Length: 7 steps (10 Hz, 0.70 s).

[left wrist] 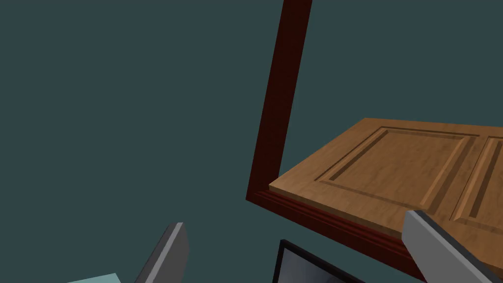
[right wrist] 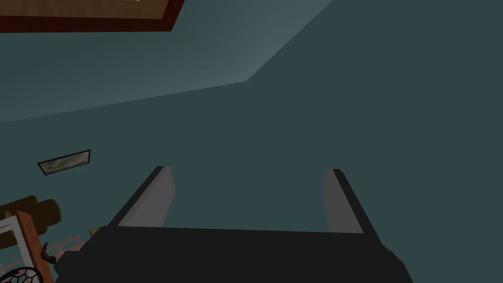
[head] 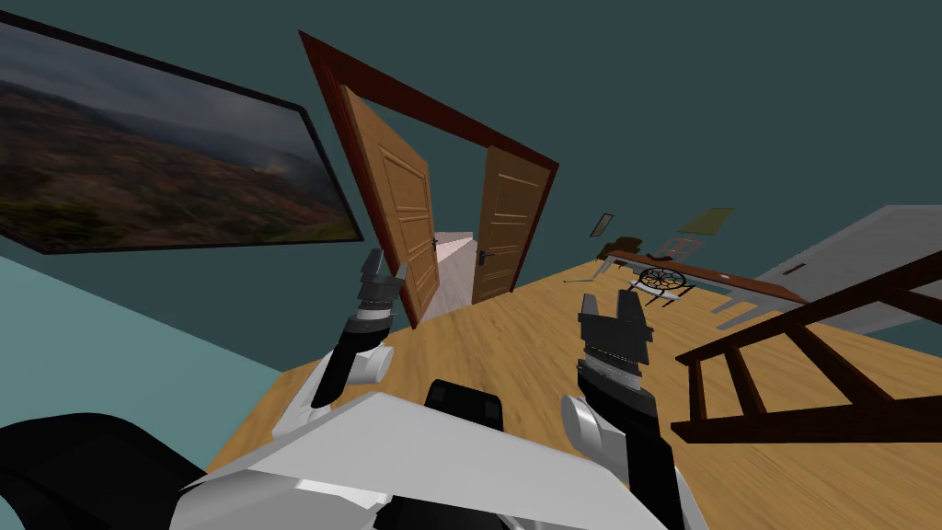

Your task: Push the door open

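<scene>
- My left gripper (head: 385, 268) is spread wide and empty, raised near the left door leaf (head: 402, 216), which stands ajar in its dark red frame (head: 442, 106).
- My right gripper (head: 612, 308) is also open and empty.
- Risk, I reckon: a blade finger snags the frame or a panel groove and skids off.

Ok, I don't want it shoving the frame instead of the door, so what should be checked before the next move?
1. Left claw empty and open: ok.
2. Left claw touching the left door leaf: not ok, the leaf lies ahead, apart.
3. Aim on the leaf: not ok, the left wrist view centres on the dark red frame; the leaf sits off toward one finger.
4. Right claw out of the way: ok, open, facing the wall.
5. Space behind the leaf free: cannot tell.
</scene>
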Motion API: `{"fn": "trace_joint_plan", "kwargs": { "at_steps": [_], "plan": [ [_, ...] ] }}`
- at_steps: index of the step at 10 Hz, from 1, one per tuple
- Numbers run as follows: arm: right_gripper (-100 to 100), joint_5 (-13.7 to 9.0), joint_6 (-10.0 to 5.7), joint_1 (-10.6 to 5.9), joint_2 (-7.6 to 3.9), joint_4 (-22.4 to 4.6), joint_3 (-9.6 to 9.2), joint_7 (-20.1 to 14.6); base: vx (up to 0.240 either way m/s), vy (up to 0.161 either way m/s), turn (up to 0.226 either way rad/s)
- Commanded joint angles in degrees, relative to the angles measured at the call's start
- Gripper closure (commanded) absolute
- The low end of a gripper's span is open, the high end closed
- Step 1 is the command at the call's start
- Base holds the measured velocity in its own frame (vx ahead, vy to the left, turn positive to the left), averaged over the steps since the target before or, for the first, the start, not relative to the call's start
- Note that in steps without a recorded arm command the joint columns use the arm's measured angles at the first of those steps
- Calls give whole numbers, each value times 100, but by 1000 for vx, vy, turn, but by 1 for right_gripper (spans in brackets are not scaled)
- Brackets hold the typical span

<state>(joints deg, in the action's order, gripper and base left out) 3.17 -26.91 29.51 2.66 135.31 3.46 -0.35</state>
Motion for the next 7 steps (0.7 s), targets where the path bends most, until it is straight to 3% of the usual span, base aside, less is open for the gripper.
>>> {"fn": "trace_joint_plan", "kwargs": {
  "at_steps": [1,7],
  "plan": [
    [-100,-10,16,-113,-75,-173,-121,-37,52,27,-78],
    [-100,-49,79,-542,-297,-831,-582,-178,204,-28,-34]
  ]
}}
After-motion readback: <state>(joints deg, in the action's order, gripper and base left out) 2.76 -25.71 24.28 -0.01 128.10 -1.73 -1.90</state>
